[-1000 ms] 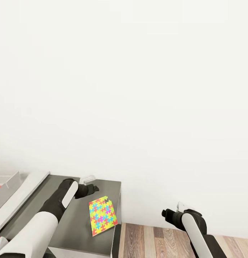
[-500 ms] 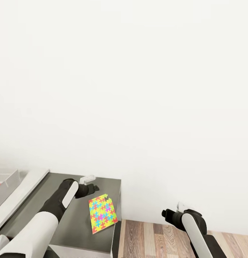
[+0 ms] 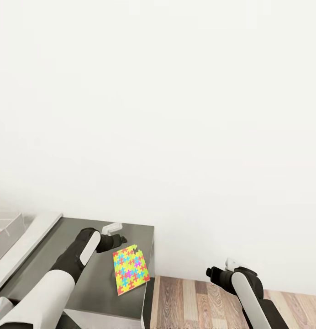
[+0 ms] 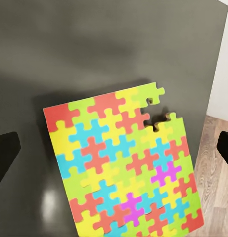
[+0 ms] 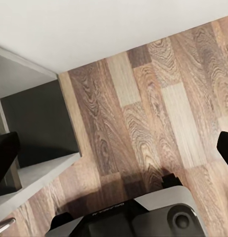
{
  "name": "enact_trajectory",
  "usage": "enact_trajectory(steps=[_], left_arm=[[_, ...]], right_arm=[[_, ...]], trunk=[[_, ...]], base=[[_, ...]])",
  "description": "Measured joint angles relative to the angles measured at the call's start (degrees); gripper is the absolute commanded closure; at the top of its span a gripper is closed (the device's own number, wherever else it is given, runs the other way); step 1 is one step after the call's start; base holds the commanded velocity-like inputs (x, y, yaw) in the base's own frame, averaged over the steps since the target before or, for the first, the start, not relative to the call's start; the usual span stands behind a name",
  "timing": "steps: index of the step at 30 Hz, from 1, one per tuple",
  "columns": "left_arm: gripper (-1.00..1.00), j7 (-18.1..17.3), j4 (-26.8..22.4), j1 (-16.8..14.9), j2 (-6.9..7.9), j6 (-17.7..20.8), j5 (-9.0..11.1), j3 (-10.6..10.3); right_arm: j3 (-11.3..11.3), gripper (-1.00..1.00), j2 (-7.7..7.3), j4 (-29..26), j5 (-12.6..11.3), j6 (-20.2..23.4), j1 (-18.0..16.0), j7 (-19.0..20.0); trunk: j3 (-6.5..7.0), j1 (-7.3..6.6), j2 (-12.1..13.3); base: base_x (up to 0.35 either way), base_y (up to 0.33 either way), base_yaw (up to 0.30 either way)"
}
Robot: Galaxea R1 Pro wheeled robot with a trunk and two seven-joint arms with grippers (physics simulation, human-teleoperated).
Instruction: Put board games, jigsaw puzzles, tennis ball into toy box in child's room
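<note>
A jigsaw puzzle (image 3: 130, 269) of red, yellow, green, blue and pink pieces lies flat on the dark grey top (image 3: 92, 283) at the table's right end, near its corner. My left gripper (image 3: 120, 238) hovers just behind the puzzle. In the left wrist view the jigsaw puzzle (image 4: 123, 168) lies under my open left gripper (image 4: 114, 153), with a dark fingertip at each side edge. The light grey toy box (image 3: 7, 227) sits at the far left with something colourful inside. My right gripper (image 3: 212, 273) hangs open over the wood floor (image 5: 143, 118), holding nothing.
A blank white wall (image 3: 176, 114) stands close behind the table. A pale table strip (image 3: 25, 246) runs between the toy box and the dark top. The unit's side (image 5: 39, 123) and my own base (image 5: 138, 217) appear in the right wrist view.
The head view has shifted a little, so the table and toy box sit slightly higher. Both arms hold almost the same pose relative to the puzzle.
</note>
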Motion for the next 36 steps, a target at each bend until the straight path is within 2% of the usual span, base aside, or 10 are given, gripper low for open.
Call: enact_trajectory(steps=[4,8,16,36], left_arm=[[-1.0,-0.08,1.12,0.0,-0.9,0.0,-0.03,-0.02],[-1.0,-0.06,2.79,0.0,-1.17,-0.23,-0.1,-0.04],[-1.0,-0.13,3.77,0.0,-1.35,-2.06,-0.09,-0.07],[-1.0,-0.14,3.82,-0.01,-1.79,-2.35,-0.06,-0.13]], right_arm=[[-0.04,-1.0,0.0,-0.03,-0.01,0.0,0.0,0.0],[-0.05,-1.0,-0.02,-0.01,0.0,0.0,0.0,0.0],[-0.07,-1.0,-0.21,0.0,0.0,0.0,0.0,0.0],[-0.09,-1.0,-0.02,-0.16,0.04,-0.04,0.0,0.0]], trunk=[[-0.38,0.0,0.0],[-0.76,0.0,0.0],[-1.52,0.0,0.0],[-3.41,0.0,-0.01]], base=[[0.0,0.0,0.0],[0.0,0.0,0.0],[0.0,0.0,0.0],[0.0,0.0,0.0]])
